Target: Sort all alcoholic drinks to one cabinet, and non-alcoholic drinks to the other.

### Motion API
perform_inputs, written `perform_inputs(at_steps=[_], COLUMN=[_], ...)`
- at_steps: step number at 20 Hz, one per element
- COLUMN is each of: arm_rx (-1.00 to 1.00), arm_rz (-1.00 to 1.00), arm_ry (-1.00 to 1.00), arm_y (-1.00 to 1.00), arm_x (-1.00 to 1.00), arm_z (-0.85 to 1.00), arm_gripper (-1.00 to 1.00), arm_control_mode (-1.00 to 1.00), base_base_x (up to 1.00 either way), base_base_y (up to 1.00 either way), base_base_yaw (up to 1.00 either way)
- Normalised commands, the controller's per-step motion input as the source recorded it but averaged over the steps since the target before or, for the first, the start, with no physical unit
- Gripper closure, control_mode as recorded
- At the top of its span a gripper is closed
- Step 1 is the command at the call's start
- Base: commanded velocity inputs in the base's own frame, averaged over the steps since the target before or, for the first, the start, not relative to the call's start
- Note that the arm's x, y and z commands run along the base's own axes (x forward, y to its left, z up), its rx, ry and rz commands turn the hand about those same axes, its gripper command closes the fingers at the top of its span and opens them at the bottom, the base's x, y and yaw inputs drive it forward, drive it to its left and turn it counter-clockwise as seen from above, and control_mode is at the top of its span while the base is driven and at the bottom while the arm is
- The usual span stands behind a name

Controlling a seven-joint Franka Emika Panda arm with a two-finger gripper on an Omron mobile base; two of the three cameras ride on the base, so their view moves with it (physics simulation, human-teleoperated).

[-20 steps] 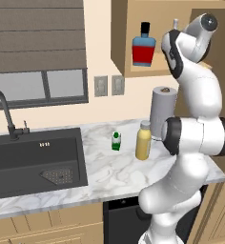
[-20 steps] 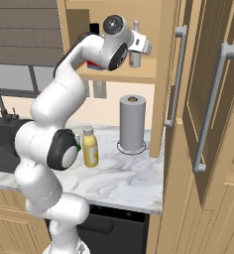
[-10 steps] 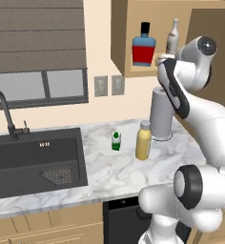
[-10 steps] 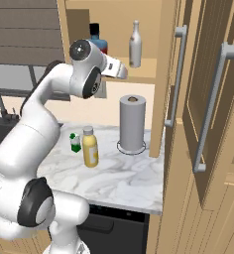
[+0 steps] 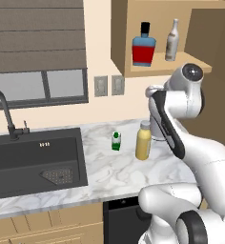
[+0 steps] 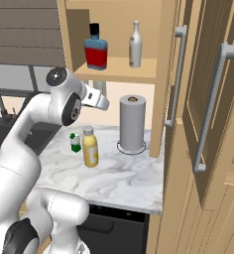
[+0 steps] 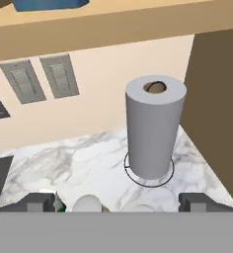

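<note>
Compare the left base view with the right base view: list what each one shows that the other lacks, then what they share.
Left base view alone: the sink basin in full, two wall switch plates.
Right base view alone: the pantry doors with silver handles, the paper towel roll in full.
Both: blue bottle and grey bottle on the small cabinet's shelf, yellow bottle and green carton on the counter.

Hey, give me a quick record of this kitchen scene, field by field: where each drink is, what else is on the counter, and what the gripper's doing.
blue bottle: upright on the small cabinet shelf
grey bottle: same shelf, right of the blue one, apart from it
yellow bottle: upright on the marble counter
green carton: on the counter beside the yellow bottle
paper towel roll: upright near the pantry unit
pantry doors: open
gripper: open, holding nothing, above the yellow bottle
</note>
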Motion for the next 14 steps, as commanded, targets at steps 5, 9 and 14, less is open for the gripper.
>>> perform_inputs(at_steps=[5, 9, 14], arm_rx=[0.09, 0.09, 0.01], arm_rz=[-0.01, -0.02, 0.00], arm_ry=[0.21, 0.16, 0.09], arm_y=[0.19, 0.26, 0.42], arm_x=[0.00, 0.00, 0.00], arm_z=[-0.46, -0.45, -0.65], arm_gripper=[-1.00, -1.00, -1.00], arm_control_mode=[-1.00, -1.00, -1.00], base_base_x=[0.00, 0.00, 0.00], base_base_y=[0.00, 0.00, 0.00], base_base_yaw=[0.00, 0.00, 0.00])
